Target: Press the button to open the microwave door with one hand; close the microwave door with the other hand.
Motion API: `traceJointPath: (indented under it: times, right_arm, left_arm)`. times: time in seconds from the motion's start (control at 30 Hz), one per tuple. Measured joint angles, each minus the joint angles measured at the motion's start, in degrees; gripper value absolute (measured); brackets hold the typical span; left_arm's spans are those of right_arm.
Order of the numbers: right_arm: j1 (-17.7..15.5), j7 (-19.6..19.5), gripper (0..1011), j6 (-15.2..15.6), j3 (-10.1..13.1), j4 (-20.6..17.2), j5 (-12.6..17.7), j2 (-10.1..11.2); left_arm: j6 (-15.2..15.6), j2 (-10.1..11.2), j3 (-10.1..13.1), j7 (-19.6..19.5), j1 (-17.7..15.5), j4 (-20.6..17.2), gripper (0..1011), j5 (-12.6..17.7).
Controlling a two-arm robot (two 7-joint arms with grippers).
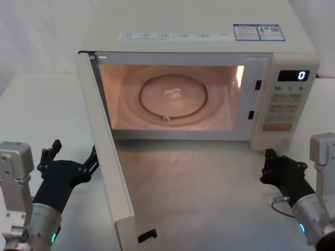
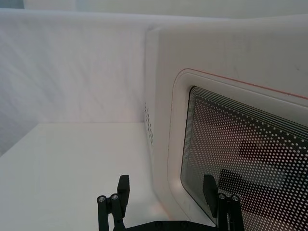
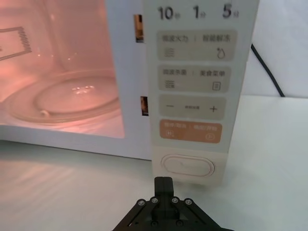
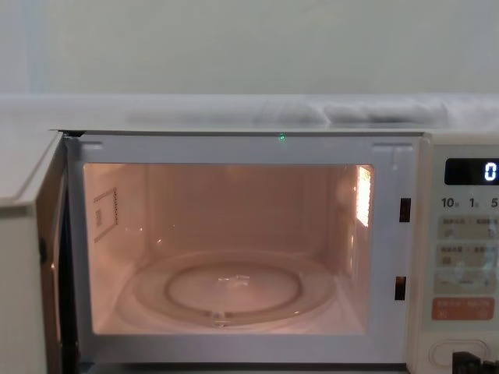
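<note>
the microwave door (image 1: 107, 157) is standing wide open, swung out toward the robot on its left-side hinge, so the lit cavity and the glass turntable (image 1: 172, 98) are showing and the first half of the task looks done. the left gripper (image 1: 70, 168) is sitting low on the table (image 1: 42, 104), just beside the outer face of the door, with its fingers (image 2: 123, 187) spread wide and holding nothing; in the left wrist view one finger is lying over the dotted window (image 2: 250, 149) and the other over the bare table, which suggests it is being lined up to push the panel shut rather than to grasp anything. whether it is touching the door cannot be told. the button (image 3: 187, 167) is sitting at the bottom of the control panel (image 1: 282, 107), below the orange key (image 3: 191, 131), on the microwave's right side. the right gripper (image 1: 280, 166) is hanging just in front of that button and a little below it, its fingers drawn together into a narrow tip and empty, a shape that suits poking a key; a gap is visible between tip and button in the right wrist view. the next move probably calls for a steady sideways push from the left arm until the latch catches.
</note>
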Motion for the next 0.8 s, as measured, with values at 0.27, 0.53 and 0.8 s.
traceJointPath:
  times: [0.27, 0.53, 0.8]
  right_arm:
    - [-4.05, 0.5, 0, 1.8, 0.01, -6.85, -1.18, 1.92]
    - [-7.3, 0.44, 0, 2.17, 2.03, -11.95, -1.54, 3.08]
    - [-8.65, 1.57, 0, 0.9, 4.87, -14.01, 0.6, 3.89]
  left_arm:
    - [0.0, 0.0, 0.0, 0.01, 0.0, 0.0, 1001, 0.0]
    - [0.0, 0.0, 0.0, 0.0, 0.0, 0.0, 1001, 0.0]
    - [0.0, 0.0, 0.0, 0.0, 0.0, 0.0, 1001, 0.0]
